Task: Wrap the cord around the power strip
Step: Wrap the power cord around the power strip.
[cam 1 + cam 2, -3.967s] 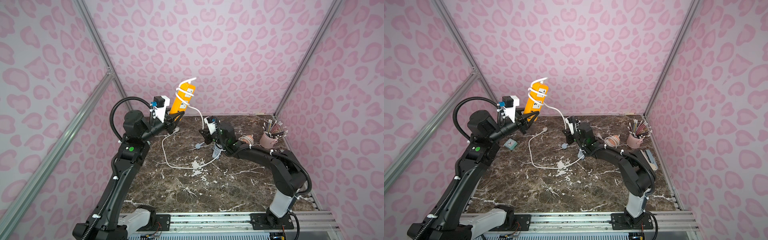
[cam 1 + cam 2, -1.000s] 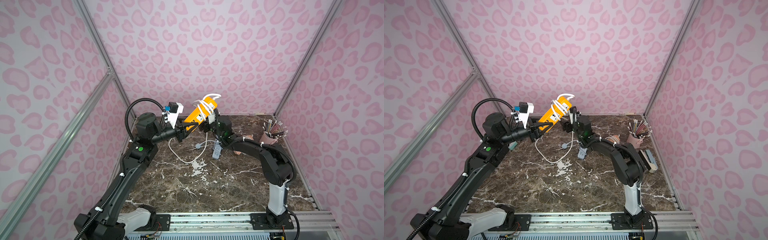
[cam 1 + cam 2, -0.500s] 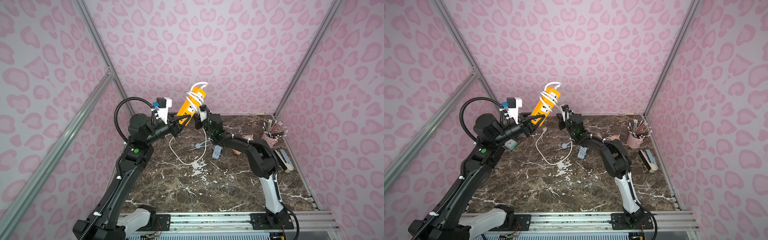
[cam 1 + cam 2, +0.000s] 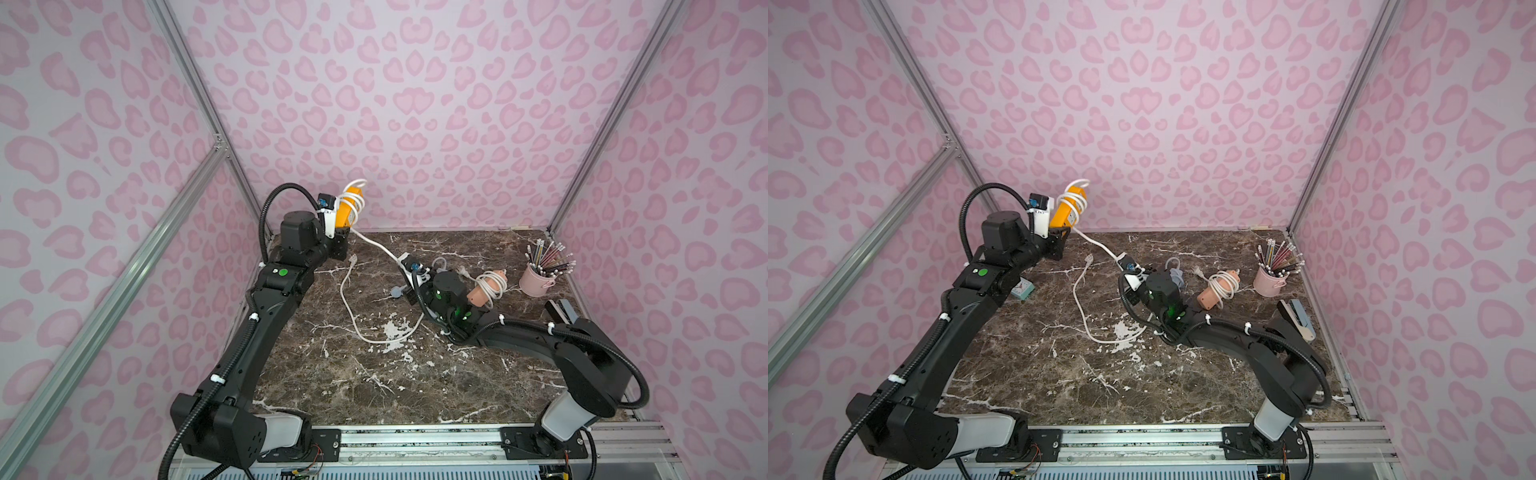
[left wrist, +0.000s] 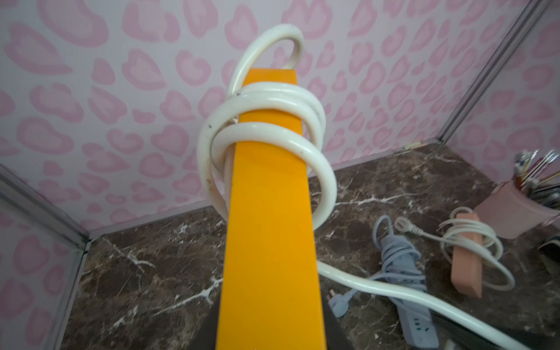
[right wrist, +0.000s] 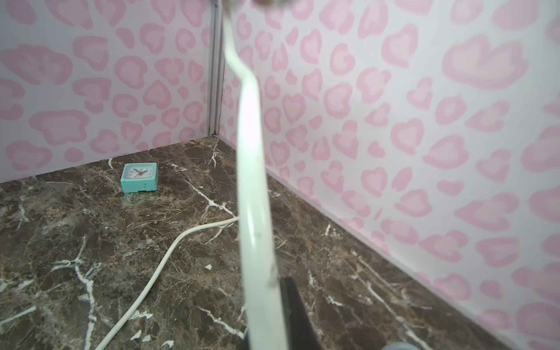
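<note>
The orange power strip (image 4: 348, 203) (image 4: 1068, 208) (image 5: 269, 227) stands upright above the table's back left corner. My left gripper (image 4: 340, 232) (image 4: 1059, 233) (image 5: 269, 342) is shut on its lower end. The white cord (image 5: 266, 142) loops several times around the strip's upper half. From there it slants down taut to my right gripper (image 4: 404, 266) (image 4: 1126, 266) (image 6: 266, 339), which is shut on it well above the back middle of the table. One dark finger (image 6: 294, 312) shows beside the cord (image 6: 253, 181). The slack cord (image 4: 353, 316) (image 4: 1084, 316) curves over the marble to its plug (image 4: 352, 259) (image 4: 1089, 258).
A peach power strip (image 4: 484, 289) (image 4: 1214, 291) with its own cord wound on lies right of my right wrist. A grey-blue strip (image 5: 406, 272) lies beside it. A pink pencil cup (image 4: 536, 282) (image 4: 1271, 282) and a stapler (image 4: 1298, 316) are at the right edge. A teal clock (image 4: 1022, 289) (image 6: 139, 177) sits left.
My right gripper has shut on the cord and drawn away from the strip. My left arm has swung the strip from the middle back to the left corner, more upright.
</note>
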Robot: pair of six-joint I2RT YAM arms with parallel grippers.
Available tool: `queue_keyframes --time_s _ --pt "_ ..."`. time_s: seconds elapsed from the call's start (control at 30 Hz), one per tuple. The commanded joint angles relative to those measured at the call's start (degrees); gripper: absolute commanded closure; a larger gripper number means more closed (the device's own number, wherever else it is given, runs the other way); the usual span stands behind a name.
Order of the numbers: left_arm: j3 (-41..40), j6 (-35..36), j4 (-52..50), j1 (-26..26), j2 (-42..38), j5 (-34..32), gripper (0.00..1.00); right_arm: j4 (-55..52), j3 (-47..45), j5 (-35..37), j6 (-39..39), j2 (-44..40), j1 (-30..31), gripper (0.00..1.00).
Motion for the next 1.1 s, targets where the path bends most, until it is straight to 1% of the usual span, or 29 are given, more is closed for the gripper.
queue_keyframes --time_s 0.0,0.07,0.13,0.2,0.27,0.3,0.43,0.47,0.53,0.6,0.67,0.7,0.77,0.8,0.9,0.93,0.97,1.03,1.07 --pt "-0.06 6.73 -0.98 -0.99 2.46 -11.47 0.97 3.82 0.41 6.64 -14.01 -4.21 1.63 1.00" --pt "-0.26 8.73 -3.80 -3.63 3.81 -11.00 0.97 0.96 3.92 5.03 -15.97 -5.81 1.30 1.00" --pt "-0.41 10.83 -7.53 -6.34 5.14 -8.08 0.97 -1.79 7.50 2.60 -16.65 -6.39 0.21 1.00" --pt "-0.87 13.05 -11.94 -9.54 5.95 -5.11 0.97 -7.99 13.39 -2.97 -15.15 -5.95 -2.20 1.00" --pt "-1.14 14.79 -15.73 -12.51 6.31 -2.05 0.97 -17.32 20.54 -9.99 -13.55 -3.71 -5.41 1.00" --pt "-1.15 15.36 -17.46 -13.97 6.34 -0.46 0.97 -20.83 24.34 -11.88 -13.28 -2.20 -7.20 1.00" --pt "-0.18 15.69 -22.66 -17.91 5.89 7.35 0.97 -31.07 34.75 -20.12 -11.79 4.10 -13.57 1.00" --pt "0.10 15.50 -23.70 -18.66 5.55 9.83 0.97 -34.03 37.64 -23.67 -11.12 5.99 -15.37 1.00" --pt "0.18 15.49 -24.97 -19.89 4.63 17.29 0.97 -36.69 41.76 -29.09 -8.87 9.64 -18.40 1.00" --pt "-0.27 15.98 -24.66 -22.13 3.38 25.96 0.97 -39.30 45.83 -36.92 -6.95 13.10 -20.90 1.00" --pt "-0.30 16.74 -23.94 -24.25 1.99 32.12 0.97 -40.39 49.93 -42.46 -3.44 17.22 -22.98 1.00" --pt "-0.27 17.21 -23.19 -24.79 0.88 35.02 0.97 -41.69 52.26 -46.46 -2.07 19.38 -23.85 1.00" --pt "-0.37 17.07 -20.46 -24.82 -1.95 39.19 0.97 -42.58 55.54 -51.94 1.30 22.78 -24.93 1.00" --pt "-0.09 16.56 -18.87 -24.57 -3.60 40.78 0.97 -42.37 56.04 -54.76 2.79 24.04 -25.36 0.99" --pt "1.72 13.77 -14.66 -22.30 -6.89 45.91 0.97 -40.35 55.44 -60.51 6.52 25.97 -25.60 0.92" --pt "2.25 12.69 -13.24 -21.58 -7.74 47.09 0.97 -38.97 54.47 -61.33 8.00 26.03 -25.55 0.89" --pt "2.97 11.59 -11.77 -20.89 -8.61 47.95 0.97 -36.44 52.67 -61.03 10.18 25.80 -25.41 0.83" --pt "4.56 10.02 -9.96 -19.48 -9.51 48.93 0.97 -31.06 47.85 -59.69 13.06 24.26 -25.06 0.75" --pt "5.38 9.25 -9.17 -18.75 -9.76 49.22 0.97 -27.61 45.03 -58.76 14.68 23.14 -24.96 0.68"
